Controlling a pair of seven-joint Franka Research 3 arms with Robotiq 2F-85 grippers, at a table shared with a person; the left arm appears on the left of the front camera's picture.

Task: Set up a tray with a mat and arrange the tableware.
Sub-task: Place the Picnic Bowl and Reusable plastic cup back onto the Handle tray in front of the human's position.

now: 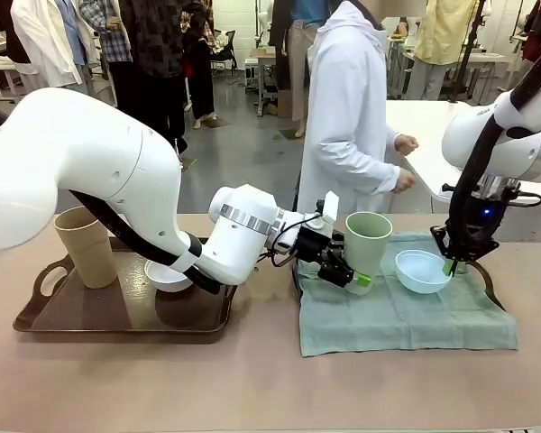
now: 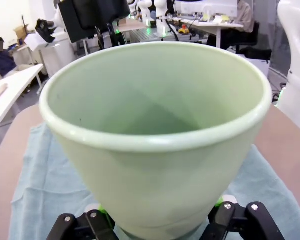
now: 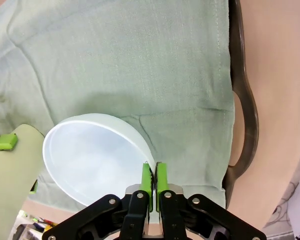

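At frame centre, your left end effector [image 1: 356,278] clamps the base of the pale green tumbler [image 1: 368,239], at the left edge of the mat [image 1: 406,320]. Just right of it, your right end effector [image 1: 451,264] is partly open at the light blue bowl's rim. The tan tumbler [image 1: 86,248] and white bowl [image 1: 165,277] sit on the tray [image 1: 117,317], lower left.

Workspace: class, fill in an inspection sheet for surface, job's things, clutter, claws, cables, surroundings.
Surface: tan table bearing a brown tray, and a second tray under a green mat.
Job's things: tan tumbler and white bowl in the brown tray; pale green tumbler and light blue bowl on the mat.
Clutter: nothing seen.
Claws: left claw shut on the pale green tumbler; right claw partly open at the light blue bowl's rim.
Cables: black hoses along both arms.
Surroundings: person in a white coat across the table.
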